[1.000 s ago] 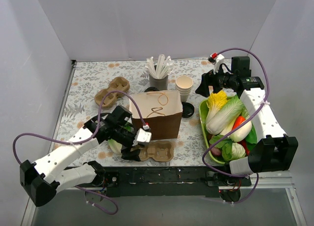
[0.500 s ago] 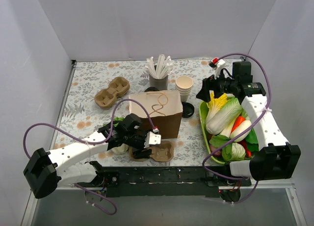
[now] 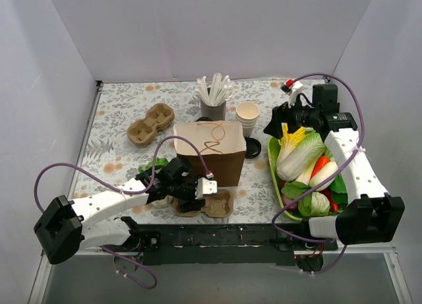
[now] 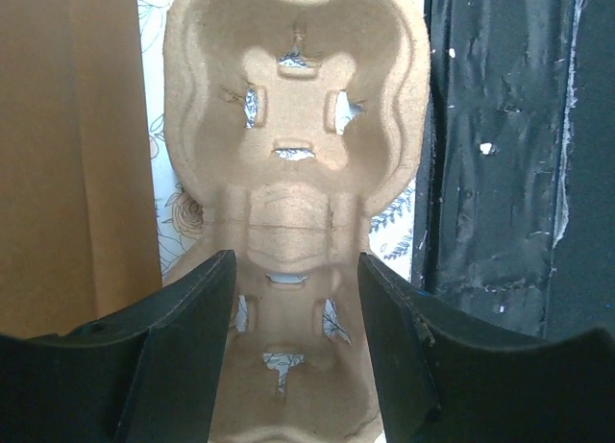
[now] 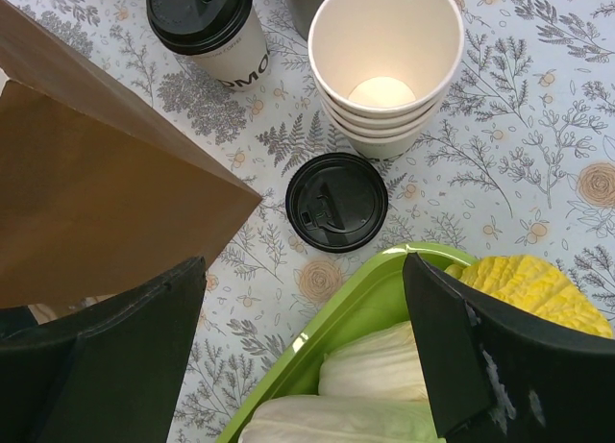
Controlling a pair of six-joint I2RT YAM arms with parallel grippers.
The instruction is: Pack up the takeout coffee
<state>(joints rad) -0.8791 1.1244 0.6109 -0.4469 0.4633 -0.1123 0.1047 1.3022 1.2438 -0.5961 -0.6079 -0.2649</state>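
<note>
Floral-printed cloth covers the desk (image 3: 119, 113), which is walled in plain white.

Left claw (image 4: 295, 289): jaws partly apart, low over a moulded brown pulp two-cup carrier (image 4: 298, 78) at the desk's near edge. Whether the fingers touch it cannot be told. An open-topped brown paper bag (image 3: 211, 155) stands just beside the carrier.

Right claw (image 5: 306, 270): jaws wide and holding nothing, poised over a loose round black plastic lid (image 5: 336, 201) near the rim of a lime-green tray (image 5: 317, 313) of vegetables at the right edge. Beyond the lid is a stack of lidless cream paper cups (image 5: 384, 68). Left of the stack, behind the bag toward the far edge, stands the takeout coffee (image 5: 207, 25), a cream paper cup under a black lid, upright and untouched.

Step in hand, as I judge it: securing the carrier, with the coffee not yet packed. Next, the left jaws need to close on a carrier wall. The right claw must shift to the lidded cup, not the loose lid beneath it.

Writing: dark letters on the coffee cup, seemingly "MO", the rest turned away. Embossing on the lids is unreadable.
</note>
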